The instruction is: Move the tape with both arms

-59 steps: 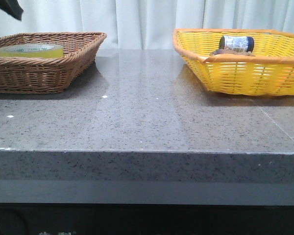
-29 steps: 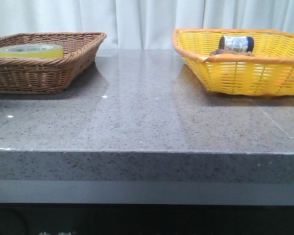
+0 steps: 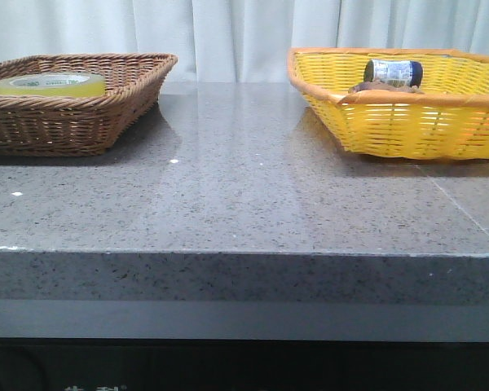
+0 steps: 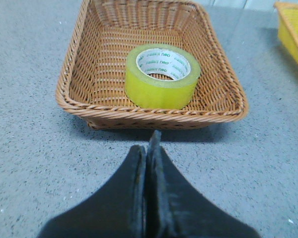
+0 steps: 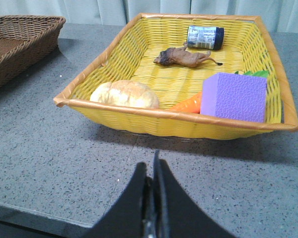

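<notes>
Reading "neo" in green print on tape (image 4: pixel 162 77) core.

A speckled grey stone bench (image 3: pixel 253 195) with a thick front edge; pleated white curtains (image 3: pixel 228 37) hang behind its back edge.

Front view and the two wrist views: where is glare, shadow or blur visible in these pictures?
Front view: pale vertical glare streaks run across the grey table, and the brown basket casts a shadow beside it. Left wrist view: the tape is sharp; the left gripper, jaws together, looks soft. Right wrist view: a shadow lies under the yellow basket; the right gripper is blurred.
</notes>
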Tool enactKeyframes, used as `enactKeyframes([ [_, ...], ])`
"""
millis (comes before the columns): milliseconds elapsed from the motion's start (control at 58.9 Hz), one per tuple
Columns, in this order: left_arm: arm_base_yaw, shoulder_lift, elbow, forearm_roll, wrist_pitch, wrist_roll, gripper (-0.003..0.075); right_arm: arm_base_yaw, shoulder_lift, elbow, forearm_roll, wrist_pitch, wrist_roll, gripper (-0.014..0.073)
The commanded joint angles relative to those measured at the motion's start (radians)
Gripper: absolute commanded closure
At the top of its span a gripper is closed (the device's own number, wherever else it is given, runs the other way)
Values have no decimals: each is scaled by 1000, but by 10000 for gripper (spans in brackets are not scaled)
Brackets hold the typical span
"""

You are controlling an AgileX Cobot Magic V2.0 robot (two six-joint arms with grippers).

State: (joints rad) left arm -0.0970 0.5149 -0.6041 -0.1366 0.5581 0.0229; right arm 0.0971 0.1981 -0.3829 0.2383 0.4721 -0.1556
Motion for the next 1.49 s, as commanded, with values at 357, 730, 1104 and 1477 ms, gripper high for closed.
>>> enactKeyframes([
  [357, 2, -413, 105, -14, 57, -5, 740, -6, 11, -24, 9, -86, 1, 669],
  [730, 2, -437, 106, -14, 67, -5, 740, -6, 11, -24, 9, -86, 1, 669],
  [1104, 4, -478, 163, 2, -137, -5, 740, -6, 11, -24, 9, -86, 1, 669],
  [1477, 4, -540, 454, 91, -332, -5, 740, -6, 11, -24, 9, -83, 1, 669],
])
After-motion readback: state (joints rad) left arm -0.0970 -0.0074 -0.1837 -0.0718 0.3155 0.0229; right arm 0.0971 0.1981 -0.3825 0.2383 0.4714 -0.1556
